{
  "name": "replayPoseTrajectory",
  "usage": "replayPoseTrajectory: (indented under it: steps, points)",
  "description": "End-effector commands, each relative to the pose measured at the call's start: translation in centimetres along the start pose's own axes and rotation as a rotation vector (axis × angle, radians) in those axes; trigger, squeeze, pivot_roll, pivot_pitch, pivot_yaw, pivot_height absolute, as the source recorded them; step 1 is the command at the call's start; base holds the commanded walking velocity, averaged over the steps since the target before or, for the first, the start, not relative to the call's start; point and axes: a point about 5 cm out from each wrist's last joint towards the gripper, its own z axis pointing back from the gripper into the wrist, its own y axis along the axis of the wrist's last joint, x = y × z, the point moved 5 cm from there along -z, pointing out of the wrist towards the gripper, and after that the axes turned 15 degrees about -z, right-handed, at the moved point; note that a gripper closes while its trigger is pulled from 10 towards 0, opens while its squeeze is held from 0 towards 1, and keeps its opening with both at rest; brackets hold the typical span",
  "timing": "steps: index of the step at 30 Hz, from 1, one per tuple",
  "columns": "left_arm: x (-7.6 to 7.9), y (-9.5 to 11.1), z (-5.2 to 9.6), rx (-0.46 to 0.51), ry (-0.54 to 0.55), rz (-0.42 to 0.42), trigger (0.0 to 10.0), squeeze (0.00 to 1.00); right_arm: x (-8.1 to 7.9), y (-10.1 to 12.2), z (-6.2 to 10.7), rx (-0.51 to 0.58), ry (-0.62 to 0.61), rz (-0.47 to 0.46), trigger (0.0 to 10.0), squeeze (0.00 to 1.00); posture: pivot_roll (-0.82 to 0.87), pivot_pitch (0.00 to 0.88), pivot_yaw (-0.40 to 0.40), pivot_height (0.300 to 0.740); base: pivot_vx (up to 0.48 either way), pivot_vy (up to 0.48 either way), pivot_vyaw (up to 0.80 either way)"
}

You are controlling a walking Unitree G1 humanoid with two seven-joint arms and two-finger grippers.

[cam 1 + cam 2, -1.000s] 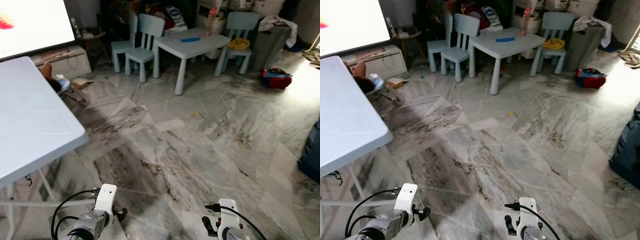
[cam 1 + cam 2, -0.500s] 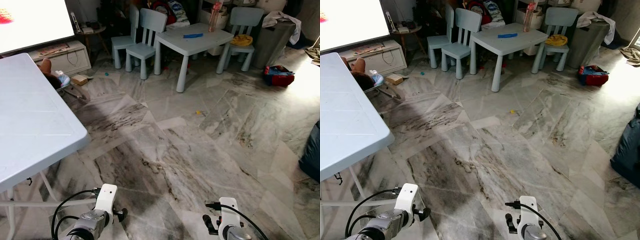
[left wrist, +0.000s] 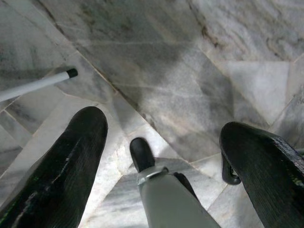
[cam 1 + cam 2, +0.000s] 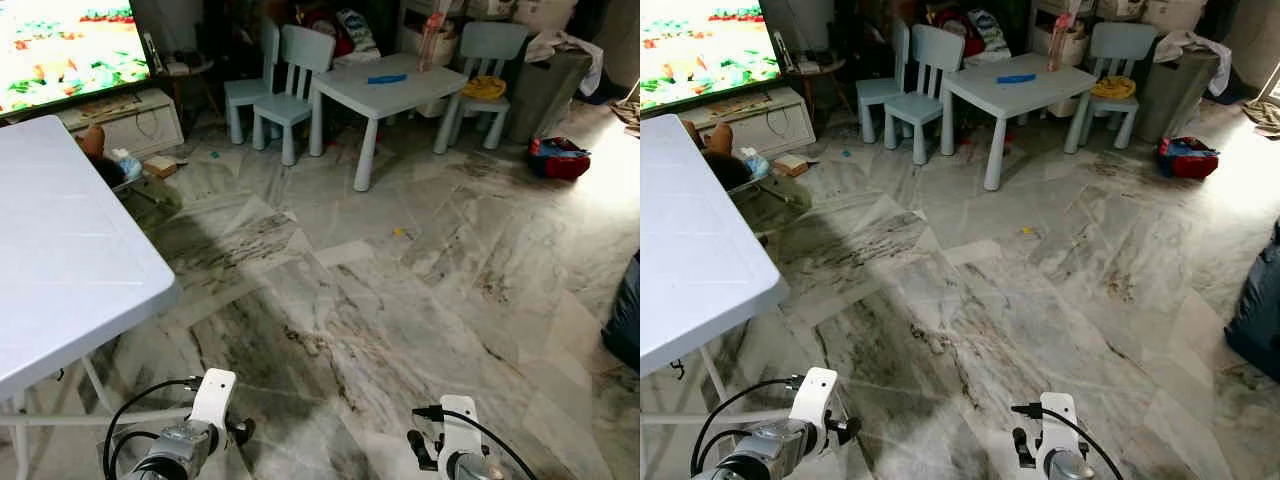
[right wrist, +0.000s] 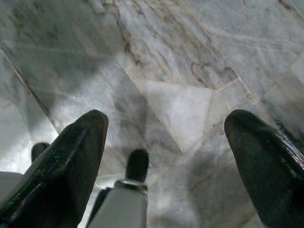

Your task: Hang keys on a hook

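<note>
Both arms hang low at the bottom of the head views, the left arm [image 4: 200,425] beside the white table's leg and the right arm [image 4: 455,445] over bare marble. In the left wrist view my left gripper [image 3: 161,126] is open, its black fingers [image 3: 71,161] spread wide above the floor with nothing between them. My right gripper [image 5: 166,118] is open in the right wrist view, with only marble tiles and part of my own leg [image 5: 135,166] below it.
A white folding table [image 4: 70,260] stands close on the left, its leg end [image 3: 47,81] on the floor. Far ahead stand a pale blue children's table [image 4: 385,88], small chairs [image 4: 290,100], a lit TV [image 4: 60,45] and a red bag [image 4: 555,155]. A dark bag [image 4: 628,320] lies at the right.
The TV screen went from white to a colourful picture. The view shifted slightly as the camera moved. Both arms hang as before.
</note>
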Motion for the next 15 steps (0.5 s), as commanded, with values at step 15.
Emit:
replayPoseTrajectory:
  steps: [15]
  points:
    - [-0.22, 0.44, 0.01, 0.002, -0.001, -0.025, 10.0, 0.0, 0.33, -0.03, 0.04, 0.001, -0.01, -0.004, 10.0, 0.0, 0.02, 0.01, -0.036, 0.74, 0.286, 0.0, -0.25]
